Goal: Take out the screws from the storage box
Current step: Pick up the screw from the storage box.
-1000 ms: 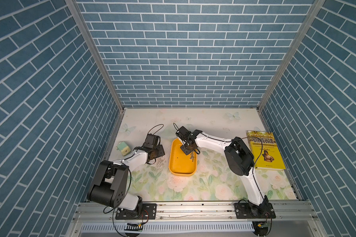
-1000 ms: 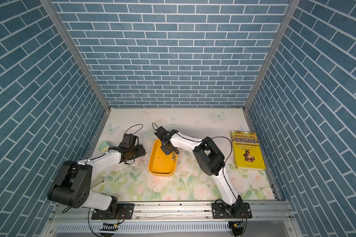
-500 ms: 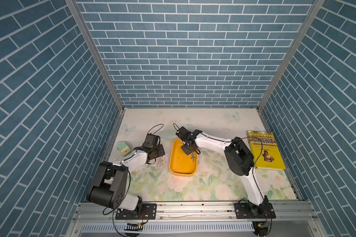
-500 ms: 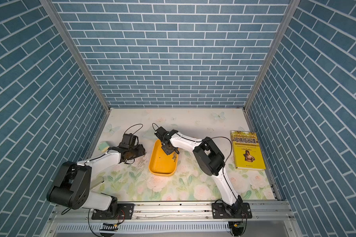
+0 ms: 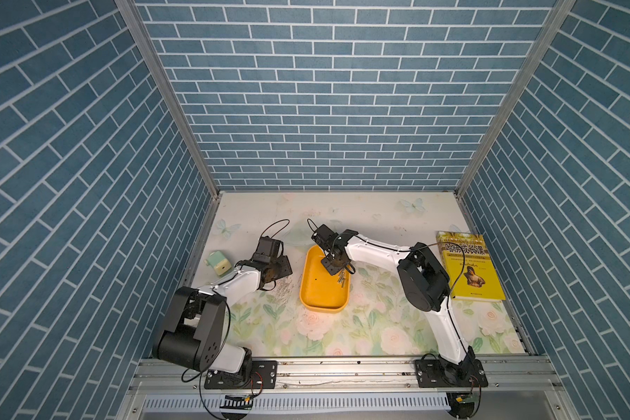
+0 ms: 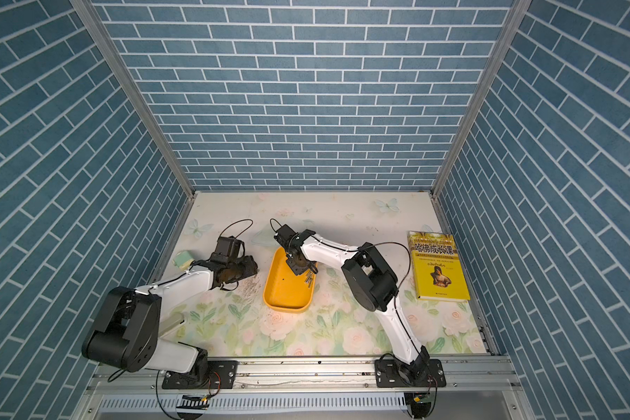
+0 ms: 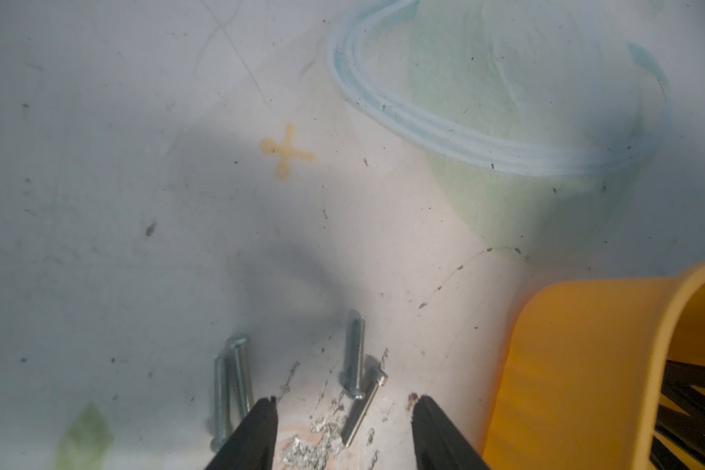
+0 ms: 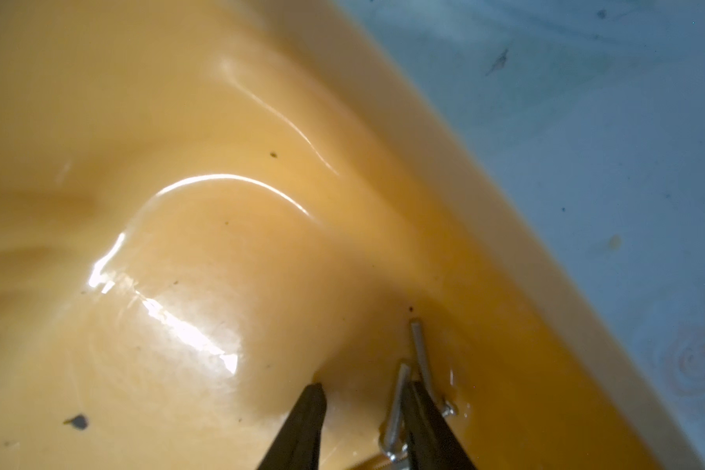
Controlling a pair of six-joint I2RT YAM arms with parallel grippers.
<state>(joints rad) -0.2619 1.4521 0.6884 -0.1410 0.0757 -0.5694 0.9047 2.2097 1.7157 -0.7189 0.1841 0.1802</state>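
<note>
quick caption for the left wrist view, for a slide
Left gripper open over four screws lying on the floral mat, with the yellow storage box alongside.

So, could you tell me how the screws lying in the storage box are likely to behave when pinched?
The screws are thin round rods, so they probably roll or skid when nudged. The storage box floor looks glossy, so one might slip from the right fingers. They lie bunched, so lifting one may drag another.

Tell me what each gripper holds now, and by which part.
Nothing is held. The left gripper and the right gripper are both open; thin silver metal screws lie loose beside them.
</note>
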